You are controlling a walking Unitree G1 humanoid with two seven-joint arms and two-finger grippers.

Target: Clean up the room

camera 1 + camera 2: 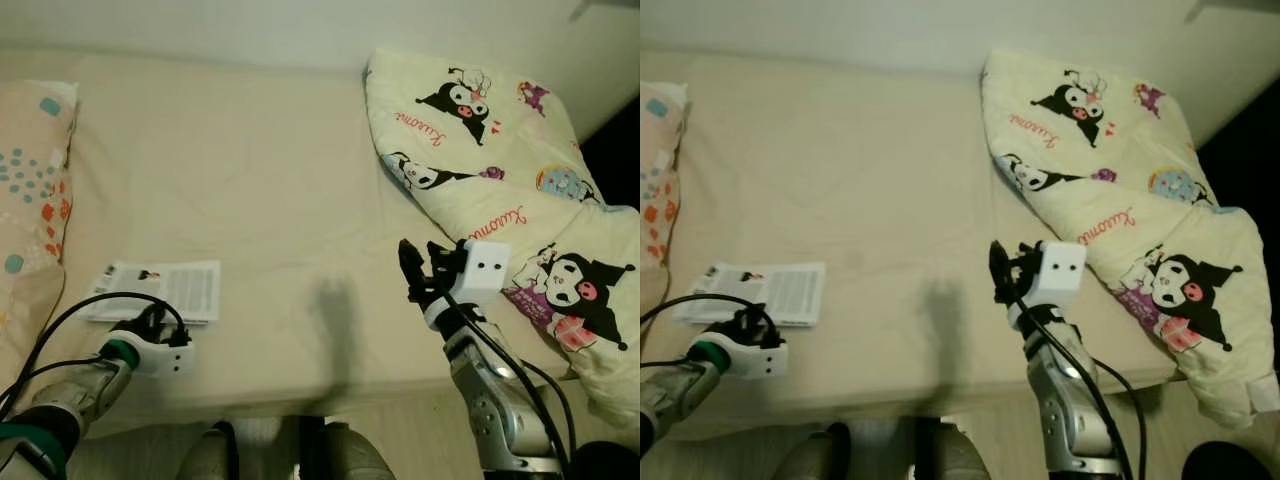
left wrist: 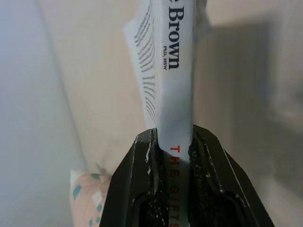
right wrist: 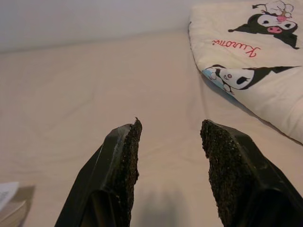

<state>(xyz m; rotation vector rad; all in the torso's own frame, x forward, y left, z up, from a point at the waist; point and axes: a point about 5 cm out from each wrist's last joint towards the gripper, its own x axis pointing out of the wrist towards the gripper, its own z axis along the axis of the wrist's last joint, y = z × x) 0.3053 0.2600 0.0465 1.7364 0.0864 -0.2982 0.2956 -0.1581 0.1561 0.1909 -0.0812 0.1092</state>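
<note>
Left gripper [image 2: 173, 156] jaws clamp the paperback book [image 1: 160, 289] by its spine: light, floppy, pages may splay. Right gripper [image 3: 170, 137] jaws gape empty.

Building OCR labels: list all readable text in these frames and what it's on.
"Brown" – spine of the book clamped in the left end effector
"THE GIFTS" – same spine, red, cut off
"Kuromi" – red script on the cartoon blanket
Small line under "Brown" and the book's back-cover text: unreadable.

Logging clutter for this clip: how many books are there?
1. The book is held up near the bed's front edge on the robot's left, beside the patterned pillow, with the left end effector closed on its spine. Others may be hidden.
</note>
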